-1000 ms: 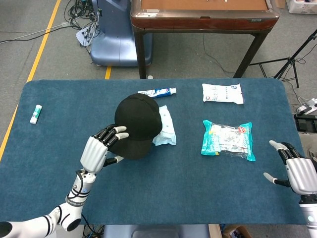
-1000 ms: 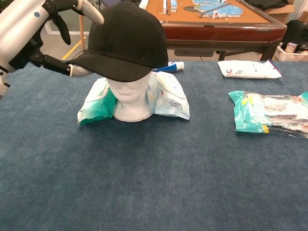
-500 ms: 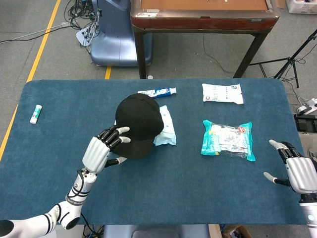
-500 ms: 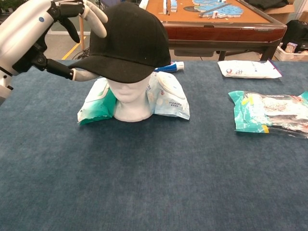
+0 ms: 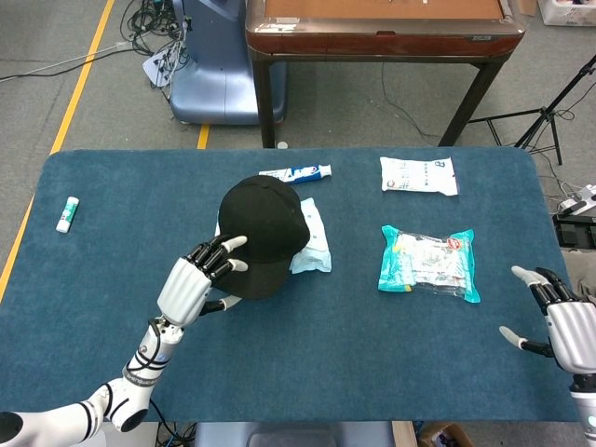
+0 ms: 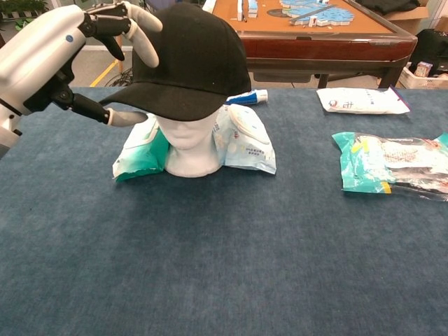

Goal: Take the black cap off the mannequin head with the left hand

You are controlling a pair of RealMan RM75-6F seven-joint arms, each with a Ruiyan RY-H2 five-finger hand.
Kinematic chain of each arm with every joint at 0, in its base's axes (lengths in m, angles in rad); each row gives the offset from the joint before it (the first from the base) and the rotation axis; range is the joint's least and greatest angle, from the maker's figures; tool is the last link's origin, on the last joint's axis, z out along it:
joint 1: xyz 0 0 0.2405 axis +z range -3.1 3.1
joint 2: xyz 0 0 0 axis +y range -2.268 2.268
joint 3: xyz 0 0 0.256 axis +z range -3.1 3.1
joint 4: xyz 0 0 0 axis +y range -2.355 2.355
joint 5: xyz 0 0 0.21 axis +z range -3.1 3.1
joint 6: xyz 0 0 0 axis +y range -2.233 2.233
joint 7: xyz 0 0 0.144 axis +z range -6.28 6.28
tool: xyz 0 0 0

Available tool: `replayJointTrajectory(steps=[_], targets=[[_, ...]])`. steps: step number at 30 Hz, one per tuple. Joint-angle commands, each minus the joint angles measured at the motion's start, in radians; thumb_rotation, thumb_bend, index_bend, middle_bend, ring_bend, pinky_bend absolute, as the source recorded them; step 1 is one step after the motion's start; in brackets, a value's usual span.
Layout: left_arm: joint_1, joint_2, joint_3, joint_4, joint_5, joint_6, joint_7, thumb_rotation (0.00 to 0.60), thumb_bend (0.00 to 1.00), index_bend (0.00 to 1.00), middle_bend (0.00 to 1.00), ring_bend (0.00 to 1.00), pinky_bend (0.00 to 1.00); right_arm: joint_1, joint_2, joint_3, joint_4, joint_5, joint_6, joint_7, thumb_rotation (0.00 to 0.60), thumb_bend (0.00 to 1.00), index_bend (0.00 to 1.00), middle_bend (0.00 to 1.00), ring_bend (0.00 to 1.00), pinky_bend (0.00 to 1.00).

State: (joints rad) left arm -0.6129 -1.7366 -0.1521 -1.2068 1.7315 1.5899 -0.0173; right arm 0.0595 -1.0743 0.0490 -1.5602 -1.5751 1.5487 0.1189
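Both hands differ: left hand (image 6: 59, 59) brackets the cap (image 6: 185, 59) on the head (image 6: 185, 143), fingers over the crown, thumb under the brim, apparently ready to lift; right hand (image 5: 563, 321) idles, fingers spread, at the near right.

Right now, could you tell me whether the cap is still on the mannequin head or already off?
On. In the chest view the cap covers the top of the mannequin head, brim over its face.

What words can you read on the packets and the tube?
None can be read for sure.
White packet: blue and red marks, too blurred.
Blue-and-white tube: print too small.
Teal snack bag: print too blurred.
Pale blue wipes pack: small print, unreadable.
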Motion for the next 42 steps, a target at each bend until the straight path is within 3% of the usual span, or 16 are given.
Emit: replayJointTrajectory(steps=[1,13,26,42], targets=[[-0.001,-0.001,-0.002,-0.001,-0.001,0.001,0.001,0.600,0.00,0.44,0.20,0.15,0.33,0.001,0.000,0.000,0.001,0.001,-0.003,0.001,0.600,0.00,0.18,0.25,0.15,0.42],[-0.007,-0.002,-0.009,-0.017,0.003,0.009,0.015,0.600,0.03,0.46,0.20,0.15,0.33,0.005,-0.001,0.001,0.001,0.003,-0.012,-0.001,0.600,0.00,0.18,0.25,0.15,0.42],[-0.009,0.012,-0.008,-0.051,0.000,-0.008,0.074,0.600,0.29,0.48,0.19,0.14,0.32,0.008,-0.001,0.002,0.001,0.009,-0.022,-0.002,0.600,0.00,0.18,0.25,0.15,0.42],[-0.002,0.016,-0.013,-0.072,-0.002,0.004,0.081,0.600,0.30,0.59,0.18,0.14,0.32,0.010,-0.001,0.004,-0.001,0.012,-0.026,-0.005,0.600,0.00,0.18,0.25,0.15,0.42]])
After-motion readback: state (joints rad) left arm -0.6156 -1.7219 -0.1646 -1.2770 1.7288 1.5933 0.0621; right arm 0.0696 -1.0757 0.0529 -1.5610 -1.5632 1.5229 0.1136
